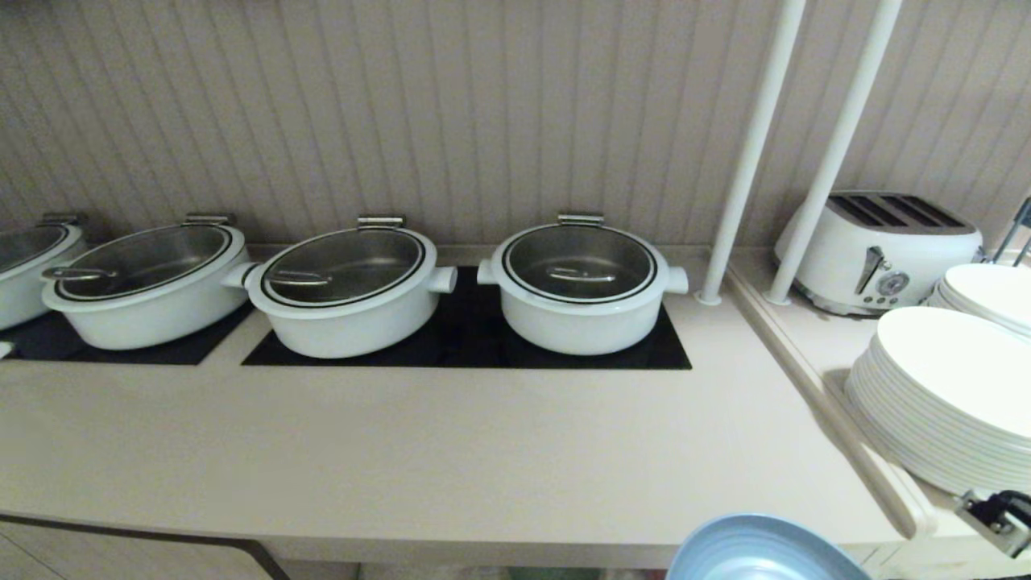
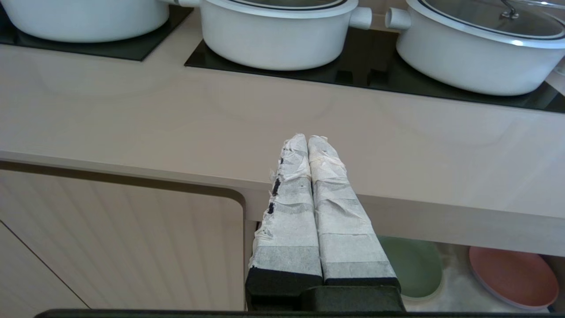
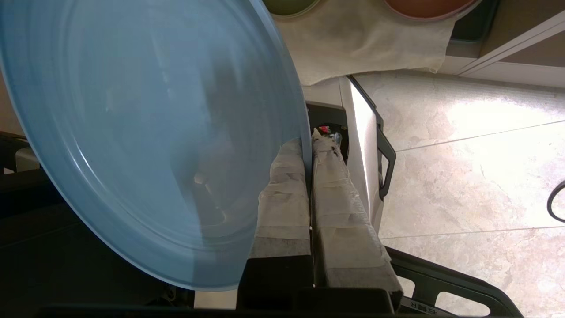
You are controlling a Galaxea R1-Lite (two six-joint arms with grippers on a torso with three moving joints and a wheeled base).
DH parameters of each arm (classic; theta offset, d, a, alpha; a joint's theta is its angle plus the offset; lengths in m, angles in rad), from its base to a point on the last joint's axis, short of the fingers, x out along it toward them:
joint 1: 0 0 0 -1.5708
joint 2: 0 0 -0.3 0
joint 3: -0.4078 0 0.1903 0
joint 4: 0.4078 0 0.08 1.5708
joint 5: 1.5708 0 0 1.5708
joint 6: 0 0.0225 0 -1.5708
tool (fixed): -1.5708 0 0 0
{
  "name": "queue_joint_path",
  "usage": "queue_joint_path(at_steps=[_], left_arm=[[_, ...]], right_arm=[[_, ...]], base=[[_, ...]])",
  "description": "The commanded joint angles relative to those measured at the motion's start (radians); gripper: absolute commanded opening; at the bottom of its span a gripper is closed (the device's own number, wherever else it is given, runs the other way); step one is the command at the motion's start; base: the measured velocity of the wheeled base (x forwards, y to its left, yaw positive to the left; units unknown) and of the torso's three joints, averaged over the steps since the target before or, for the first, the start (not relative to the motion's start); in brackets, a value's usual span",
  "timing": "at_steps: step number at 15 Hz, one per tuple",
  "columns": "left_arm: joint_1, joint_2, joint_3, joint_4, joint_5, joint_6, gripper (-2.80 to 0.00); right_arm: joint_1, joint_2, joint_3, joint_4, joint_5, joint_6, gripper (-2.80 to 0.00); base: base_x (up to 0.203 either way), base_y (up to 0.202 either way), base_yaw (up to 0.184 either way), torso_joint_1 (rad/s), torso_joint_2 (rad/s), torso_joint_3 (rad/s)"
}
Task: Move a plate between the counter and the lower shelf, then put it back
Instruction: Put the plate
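Blue plate [image 3: 145,132] is pinched by its rim in the right gripper [image 3: 309,145], jaws closed tight on the edge, so the plate hangs clear of the fingers. It is held in front of the counter [image 1: 451,451] front edge, outside the lower shelf [image 3: 366,39], likely mid-transfer. Left gripper [image 2: 308,143] is closed and empty, parked before the counter edge.

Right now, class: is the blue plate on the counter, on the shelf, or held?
Held. The right gripper pinches the plate by its rim; it shows in front of the counter edge, resting on nothing.
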Motion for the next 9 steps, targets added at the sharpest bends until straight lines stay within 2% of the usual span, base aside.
queue_joint_path(at_steps=[1, 5, 9], left_arm=[[0.0, 0.0, -0.001, 0.0, 0.001, -0.001, -2.8], [0.0, 0.0, -0.001, 0.0, 0.001, -0.001, -2.8], [0.0, 0.0, 0.001, 0.0, 0.001, -0.001, -2.8]], right_arm=[[0.0, 0.006, 0.0, 0.0, 0.002, 0.003, -2.8], [0.0, 0.03, -0.009, -0.002, 0.002, 0.005, -2.8], [0.0, 0.101, -0.089, 0.004, 0.006, 0.011, -2.8]], base=[[0.0, 0.0, 0.0, 0.0, 0.0, 0.0], [0.0, 0.0, 0.0, 0.0, 0.0, 0.0], [0.0, 0.0, 0.0, 0.0, 0.0, 0.0]])
